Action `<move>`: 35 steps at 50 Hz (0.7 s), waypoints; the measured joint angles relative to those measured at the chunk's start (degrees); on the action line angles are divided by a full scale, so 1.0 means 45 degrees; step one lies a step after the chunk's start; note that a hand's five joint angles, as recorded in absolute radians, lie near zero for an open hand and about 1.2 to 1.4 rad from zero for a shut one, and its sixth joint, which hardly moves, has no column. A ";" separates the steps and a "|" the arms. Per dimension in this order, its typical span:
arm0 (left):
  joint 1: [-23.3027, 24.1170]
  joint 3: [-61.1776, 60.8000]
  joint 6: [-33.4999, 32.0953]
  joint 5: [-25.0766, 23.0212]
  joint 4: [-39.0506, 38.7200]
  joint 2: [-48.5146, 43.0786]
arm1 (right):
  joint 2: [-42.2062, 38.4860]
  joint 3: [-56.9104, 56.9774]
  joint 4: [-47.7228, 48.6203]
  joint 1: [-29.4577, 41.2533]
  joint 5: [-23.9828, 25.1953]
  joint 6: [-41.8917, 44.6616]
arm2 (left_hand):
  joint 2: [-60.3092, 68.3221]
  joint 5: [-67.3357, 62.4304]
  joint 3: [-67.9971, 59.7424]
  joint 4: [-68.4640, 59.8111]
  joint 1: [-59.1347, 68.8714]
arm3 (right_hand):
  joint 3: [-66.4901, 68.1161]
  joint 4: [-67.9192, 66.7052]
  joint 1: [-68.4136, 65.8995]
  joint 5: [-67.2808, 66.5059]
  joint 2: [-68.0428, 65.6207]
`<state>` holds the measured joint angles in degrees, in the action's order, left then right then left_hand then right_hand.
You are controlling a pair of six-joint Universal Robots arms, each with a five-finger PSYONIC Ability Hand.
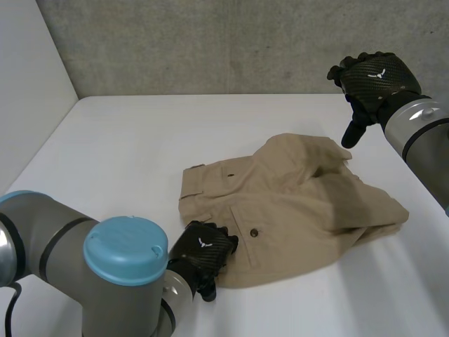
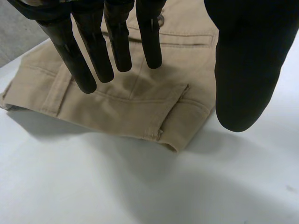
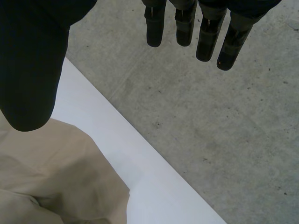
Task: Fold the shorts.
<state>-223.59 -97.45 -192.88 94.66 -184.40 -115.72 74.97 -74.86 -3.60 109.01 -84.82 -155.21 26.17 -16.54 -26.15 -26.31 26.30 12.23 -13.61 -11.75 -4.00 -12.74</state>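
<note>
White tabletop [image 1: 133, 140] carries the beige shorts [image 1: 287, 203], which lie rumpled near its middle. Closest, the left hand [image 1: 203, 253] is at their near corner, fingers straight and spread above the cloth, gripping nothing. Beyond the shorts the right hand [image 1: 372, 77] is up in the air, fingers straight and relaxed, apart from the cloth. Behind stands a grey concrete wall [image 1: 210, 42].

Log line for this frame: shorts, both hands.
beige cloth shorts: rumpled, on white table | left hand: open, at near corner of shorts | right hand: open, raised off cloth, holding nothing
</note>
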 measured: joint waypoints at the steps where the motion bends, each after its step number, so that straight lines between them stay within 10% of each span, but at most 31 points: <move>1: 0.0000 0.0000 0.0000 0.0000 0.0000 0.0000 | 0.0000 0.0000 0.0000 0.0000 0.0000 0.0000 | 0.0000 0.0000 0.0000 0.0000 0.0000 | 0.0000 0.0000 0.0000 0.0000 0.0000; 26: -0.0140 0.0889 -0.0095 0.1388 -0.0892 -0.0986 | 0.0015 -0.0275 0.0017 0.0093 -0.0040 0.0065 | 0.9308 -0.8807 -0.9087 -0.9292 0.8166 | 0.0001 0.0000 0.0000 -0.0001 0.0000; 35: -0.2212 0.1508 -0.0560 0.2299 -0.0885 -0.0345 | 0.0009 -0.0298 0.0023 0.0104 -0.0040 0.0076 | 0.9317 -0.8807 -0.9088 -0.9297 0.8172 | 0.0000 0.0000 0.0000 0.0000 0.0000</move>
<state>-233.55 -90.66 -195.40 105.00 -188.38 -117.27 75.01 -76.20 -3.50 109.47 -85.00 -154.87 68.10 -56.17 -67.05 -68.15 63.08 12.23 -13.61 -11.75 -4.00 -12.74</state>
